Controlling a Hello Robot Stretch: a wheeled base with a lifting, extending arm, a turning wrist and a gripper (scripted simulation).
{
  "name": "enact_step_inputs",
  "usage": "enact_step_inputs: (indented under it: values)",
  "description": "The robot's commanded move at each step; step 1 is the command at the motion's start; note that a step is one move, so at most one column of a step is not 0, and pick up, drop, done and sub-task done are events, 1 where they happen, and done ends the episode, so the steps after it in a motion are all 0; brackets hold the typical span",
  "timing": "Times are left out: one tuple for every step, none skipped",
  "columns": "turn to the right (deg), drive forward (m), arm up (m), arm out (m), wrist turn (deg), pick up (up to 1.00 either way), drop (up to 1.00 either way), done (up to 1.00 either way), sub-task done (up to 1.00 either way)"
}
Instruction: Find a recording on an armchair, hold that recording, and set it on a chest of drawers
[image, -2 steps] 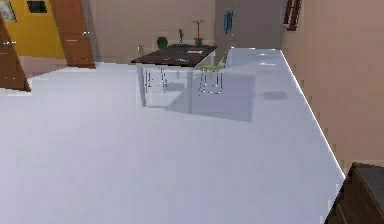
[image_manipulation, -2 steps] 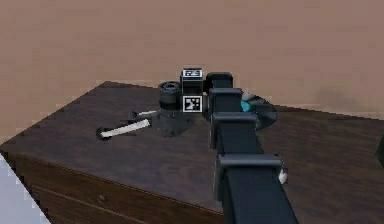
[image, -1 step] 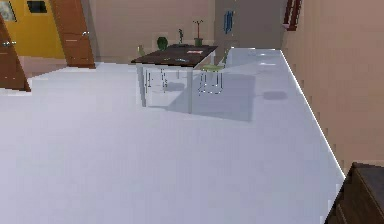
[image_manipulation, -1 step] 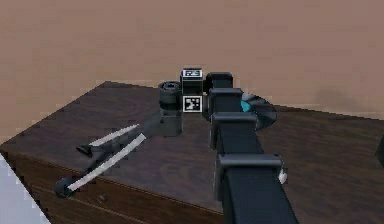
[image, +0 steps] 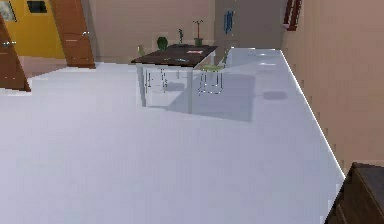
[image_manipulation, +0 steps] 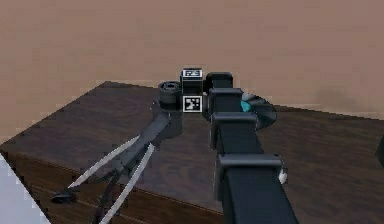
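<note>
One arm (image_manipulation: 250, 185) rises as a dark square bar from six o'clock in the arm side view, with two white marker squares (image_manipulation: 192, 88) at its far end. Its one gripper (image_manipulation: 80, 207) has a dark body and two thin fingers (image_manipulation: 115, 162) slanting toward seven o'clock. Only bare wood lies behind the fingertips, so it holds nothing; more of the fingers' state cannot be told.

One recording (image_manipulation: 264, 110), a round teal-and-dark disc, lies flat on the wood at about three o'clock from the marker squares, partly hidden by the arm. The surface under it is the dark brown top of the chest of drawers (image_manipulation: 80, 125), set against a plain beige wall (image_manipulation: 100, 40).

In the forward view, a pale floor (image: 150, 150) runs to one dark dining table (image: 182, 55) at twelve o'clock, with two chairs that I can make out, one (image: 150, 80) at its left and one (image: 212, 75) at its right. On the table stand one green thing (image: 163, 43) and two thin plants (image: 196, 32). Two brown doors are at ten o'clock, and one dark wooden corner (image: 362, 195) at five o'clock.
</note>
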Motion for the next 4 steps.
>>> enact_step_inputs:
  values:
    - [0.0,0.00,0.00,-0.20,0.0,0.00,0.00,0.00,0.00]
    - [0.0,0.00,0.00,0.34,0.0,0.00,0.00,0.00,0.00]
    - [0.0,0.00,0.00,0.00,45.0,0.00,0.00,0.00,0.00]
    - [0.0,0.00,0.00,0.00,45.0,0.00,0.00,0.00,0.00]
